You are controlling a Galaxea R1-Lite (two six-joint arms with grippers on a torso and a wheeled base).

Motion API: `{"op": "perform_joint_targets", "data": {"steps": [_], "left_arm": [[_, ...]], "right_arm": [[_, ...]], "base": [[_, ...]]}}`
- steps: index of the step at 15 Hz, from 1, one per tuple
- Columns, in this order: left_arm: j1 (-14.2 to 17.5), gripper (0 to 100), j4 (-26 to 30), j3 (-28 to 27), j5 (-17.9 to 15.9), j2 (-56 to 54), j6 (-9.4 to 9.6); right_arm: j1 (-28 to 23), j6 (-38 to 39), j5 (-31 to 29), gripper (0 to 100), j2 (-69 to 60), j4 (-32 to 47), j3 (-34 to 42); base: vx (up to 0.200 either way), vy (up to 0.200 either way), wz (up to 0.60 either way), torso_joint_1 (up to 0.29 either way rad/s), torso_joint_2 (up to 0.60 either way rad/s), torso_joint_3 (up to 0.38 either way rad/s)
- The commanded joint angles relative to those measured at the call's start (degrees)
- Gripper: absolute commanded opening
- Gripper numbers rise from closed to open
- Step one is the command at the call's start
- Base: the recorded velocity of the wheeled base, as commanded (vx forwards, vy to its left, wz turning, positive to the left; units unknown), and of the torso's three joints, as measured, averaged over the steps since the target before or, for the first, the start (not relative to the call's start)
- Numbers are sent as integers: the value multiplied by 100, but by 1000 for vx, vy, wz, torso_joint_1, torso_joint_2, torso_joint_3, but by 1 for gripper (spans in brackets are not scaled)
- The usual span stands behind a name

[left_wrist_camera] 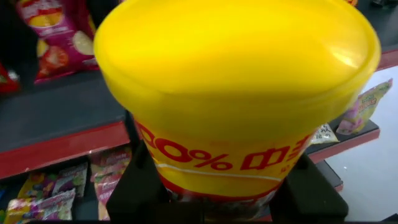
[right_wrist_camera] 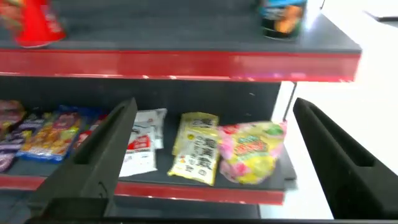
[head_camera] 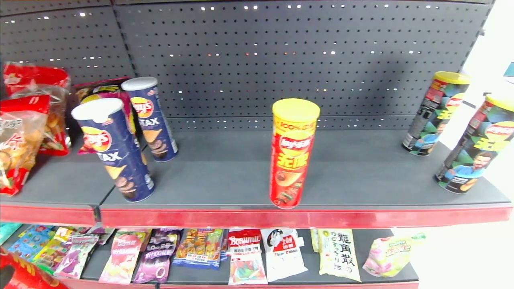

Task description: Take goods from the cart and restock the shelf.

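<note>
Your L gripper (left_wrist_camera: 227,199) is pinching a yellow-lidded chip can (left_wrist_camera: 236,93). Its dark fingers (left_wrist_camera: 140,190) press on either side of the can's body, w/ the lid end nearest the wrist cam. The can is held off the shelving, out in front of it, w/ the red shelf edge (left_wrist_camera: 62,146) and some lower-tier packets (left_wrist_camera: 50,193) behind it. Your R gripper (right_wrist_camera: 214,106) is spread wide w/ nothing between its fingers (right_wrist_camera: 106,149). It sits low in front of the lower shelf (right_wrist_camera: 186,190), facing a white packet (right_wrist_camera: 143,140), a yellowish packet (right_wrist_camera: 199,149) and a pink-green bag (right_wrist_camera: 252,152). On the upper shelf (head_camera: 225,168), a red can (head_camera: 292,160) w/ a yellow lid stands upright at the front edge, approx. mid-shelf. To its left, well apart, stand two blue cans, the front blue can (head_camera: 114,152) near the edge and the rear blue can (head_camera: 151,118) just behind it. Both lean a bit in the head view. Snack bags (head_camera: 28,116) sit at the far left end. At the right end are two dark cans w/ yellow lids, the rear dark can (head_camera: 435,114) by the pegboard back (head_camera: 281,60) and the front dark can (head_camera: 476,146) near the edge. A row of flat snack packs (head_camera: 245,253) lines the lower shelf.
</note>
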Motion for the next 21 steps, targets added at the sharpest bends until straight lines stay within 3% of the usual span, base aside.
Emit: {"op": "perform_joint_targets", "data": {"steps": [1,3,10,18,20,21], "left_arm": [[-1,0,-1,-7,-1,-3,0],[-1,0,-1,-33,-1,6,0],[-1,0,-45,-402,-45,647,0],[-10,0,-836,-376,-80,1579,-9],[-18,0,-845,-367,-195,1588,-27],[-10,0,-854,-385,-405,1579,-36]], "right_arm": [[7,-3,4,100,7,-6,0],[7,-3,12,100,7,3,0],[7,-301,74,100,7,-120,88],[-2,-29,-304,100,7,47,123],[7,-266,-234,100,7,38,114],[7,-258,-269,100,7,38,123]], "base": [[0,0,-600,22,7,-2],[0,0,-600,5,0,0],[0,0,0,0,0,0],[0,0,0,0,0,0],[0,0,0,0,0,0],[0,0,0,0,0,0]]}}
